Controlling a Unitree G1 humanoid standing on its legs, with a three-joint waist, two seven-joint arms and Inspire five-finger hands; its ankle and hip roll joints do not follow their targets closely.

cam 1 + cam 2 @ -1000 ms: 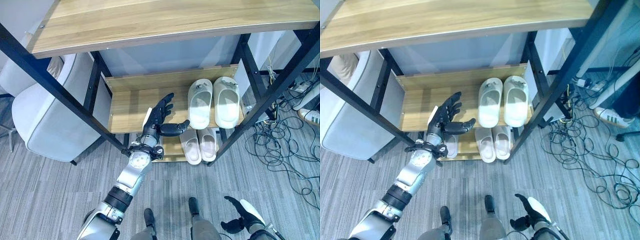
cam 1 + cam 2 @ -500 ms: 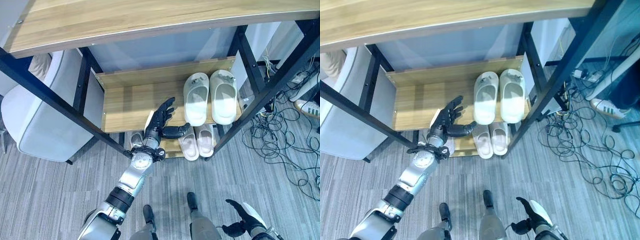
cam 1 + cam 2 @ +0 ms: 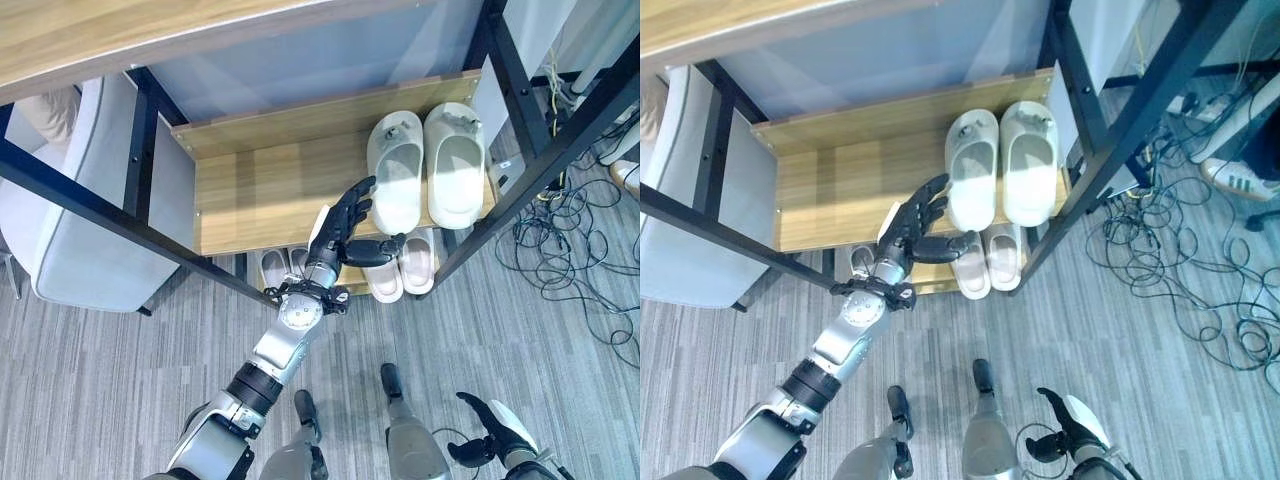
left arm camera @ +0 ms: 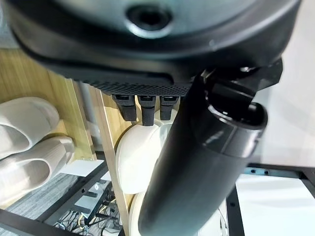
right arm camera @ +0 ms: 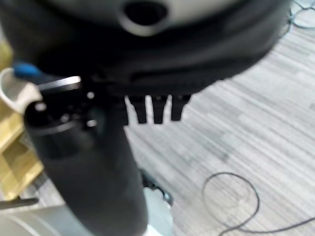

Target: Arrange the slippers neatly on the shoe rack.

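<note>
A pair of pale slippers (image 3: 397, 185) (image 3: 454, 165) lies side by side at the right end of the shoe rack's middle shelf (image 3: 250, 200). On the lower shelf a second pair (image 3: 403, 270) lies under them, and a third pair (image 3: 284, 268) sits further left. My left hand (image 3: 338, 236) is open in front of the middle shelf. Its fingertips are close to the left slipper of the upper pair and its thumb (image 4: 197, 162) points toward the lower pair. It holds nothing. My right hand (image 3: 497, 441) hangs low over the floor, fingers relaxed and empty.
The rack's black posts (image 3: 90, 205) (image 3: 545, 150) frame the shelves, and a wide wooden top shelf (image 3: 150, 40) overhangs them. A grey upholstered seat (image 3: 80, 250) stands at the left. Loose cables (image 3: 575, 265) and a person's shoe (image 3: 1232, 178) lie at the right.
The whole view has shifted, so the camera moved. My left hand, still open, has come a little closer to the upper pair of slippers. The slippers lie as before.
</note>
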